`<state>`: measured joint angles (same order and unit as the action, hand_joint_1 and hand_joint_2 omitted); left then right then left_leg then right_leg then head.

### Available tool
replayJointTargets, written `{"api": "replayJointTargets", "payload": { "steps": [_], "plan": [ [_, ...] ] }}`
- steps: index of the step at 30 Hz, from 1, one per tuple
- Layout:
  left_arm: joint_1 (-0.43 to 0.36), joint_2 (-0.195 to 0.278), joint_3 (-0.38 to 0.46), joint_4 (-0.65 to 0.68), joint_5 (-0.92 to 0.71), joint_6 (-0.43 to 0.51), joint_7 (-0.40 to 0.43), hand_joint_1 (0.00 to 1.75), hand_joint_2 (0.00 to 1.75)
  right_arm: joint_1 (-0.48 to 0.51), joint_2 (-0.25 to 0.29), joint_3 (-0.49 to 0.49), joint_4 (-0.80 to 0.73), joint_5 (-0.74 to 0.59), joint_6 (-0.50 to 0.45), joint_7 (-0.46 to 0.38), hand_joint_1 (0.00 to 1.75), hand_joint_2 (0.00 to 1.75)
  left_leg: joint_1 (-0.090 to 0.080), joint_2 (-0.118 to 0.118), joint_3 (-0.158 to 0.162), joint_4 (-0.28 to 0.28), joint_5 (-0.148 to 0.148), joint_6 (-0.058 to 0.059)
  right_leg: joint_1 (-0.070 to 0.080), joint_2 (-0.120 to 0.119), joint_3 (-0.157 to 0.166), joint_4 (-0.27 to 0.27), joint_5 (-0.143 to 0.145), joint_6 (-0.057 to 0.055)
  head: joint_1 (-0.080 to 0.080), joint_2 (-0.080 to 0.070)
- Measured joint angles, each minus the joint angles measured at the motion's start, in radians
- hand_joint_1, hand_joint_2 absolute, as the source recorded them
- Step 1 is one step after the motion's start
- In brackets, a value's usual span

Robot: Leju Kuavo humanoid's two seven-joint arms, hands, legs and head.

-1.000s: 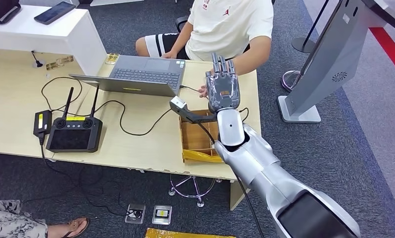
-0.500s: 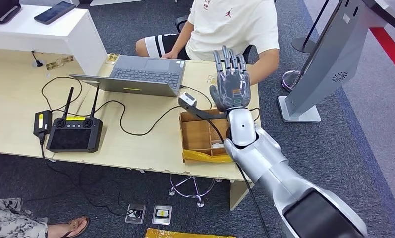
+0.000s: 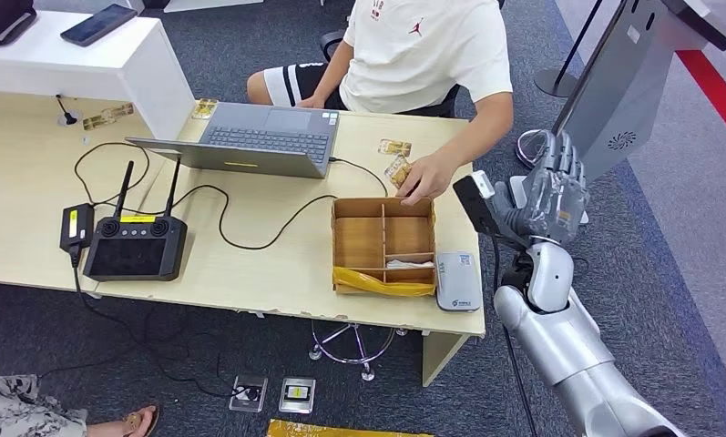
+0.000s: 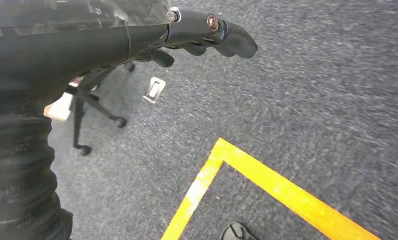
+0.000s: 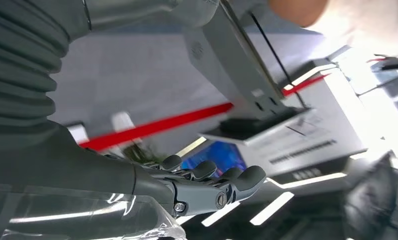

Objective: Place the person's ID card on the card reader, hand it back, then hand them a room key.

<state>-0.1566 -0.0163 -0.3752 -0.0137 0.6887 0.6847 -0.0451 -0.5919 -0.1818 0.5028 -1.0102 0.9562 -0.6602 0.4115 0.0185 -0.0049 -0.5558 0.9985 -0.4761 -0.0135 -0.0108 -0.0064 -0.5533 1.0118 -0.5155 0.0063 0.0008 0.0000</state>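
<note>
The head view looks forward and steeply down from high on the robot onto the desk point(image 3: 277, 273), taking in its near edge, its right corner and the carpet point(image 3: 650, 273) beyond. The left wrist view sits close behind the left hand point(image 4: 206, 35) and faces the carpet with its yellow line point(image 4: 266, 185). The right wrist view, close behind the right hand point(image 5: 206, 187), seems to tilt upward toward the grey kiosk point(image 5: 236, 65). That kiosk point(image 3: 614, 100) is shared with the head view.
</note>
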Motion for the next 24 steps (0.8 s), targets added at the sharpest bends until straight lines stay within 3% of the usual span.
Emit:
{"api": "replayJointTargets", "payload": {
  "steps": [2,5,11,16,24],
  "plan": [
    [0.000,0.000,0.008,0.000,-0.012,0.000,-0.014,0.00,1.75,0.079,-0.047,-0.055,-0.039,-0.115,-0.019,-0.028,0.00,1.75,0.000,-0.004,-0.001,0.000,0.000,0.000,0.000,-0.004,0.002,0.000,-0.001,0.000,0.000,0.000],
    [0.004,0.007,0.023,0.001,-0.025,0.000,-0.027,0.00,1.75,0.188,-0.104,-0.161,-0.043,-0.310,-0.030,-0.136,0.00,1.75,0.000,-0.004,-0.002,0.000,-0.001,0.001,0.000,-0.004,0.002,0.000,-0.001,0.000,0.000,0.000],
    [0.007,0.033,0.054,0.001,-0.042,0.000,-0.028,0.00,1.75,0.301,-0.120,-0.322,0.159,-0.639,0.005,-0.315,0.00,1.75,0.000,-0.002,-0.002,-0.001,-0.002,0.001,0.000,-0.003,0.001,0.000,-0.001,0.000,0.000,0.000],
    [0.010,0.059,0.075,0.001,-0.053,0.000,-0.017,0.00,1.75,0.372,-0.070,-0.370,0.369,-0.702,0.033,-0.332,0.00,1.75,0.001,-0.003,-0.003,-0.001,-0.002,0.001,0.001,-0.004,0.000,0.000,-0.002,-0.001,0.000,0.000],
    [0.009,0.071,0.094,0.001,-0.058,0.000,-0.016,0.00,1.75,0.390,-0.022,-0.413,0.534,-0.716,0.049,-0.328,0.00,1.75,0.001,-0.001,-0.002,-0.002,-0.002,0.001,0.001,-0.001,-0.001,0.000,-0.002,-0.001,0.000,0.000]
  ]
}}
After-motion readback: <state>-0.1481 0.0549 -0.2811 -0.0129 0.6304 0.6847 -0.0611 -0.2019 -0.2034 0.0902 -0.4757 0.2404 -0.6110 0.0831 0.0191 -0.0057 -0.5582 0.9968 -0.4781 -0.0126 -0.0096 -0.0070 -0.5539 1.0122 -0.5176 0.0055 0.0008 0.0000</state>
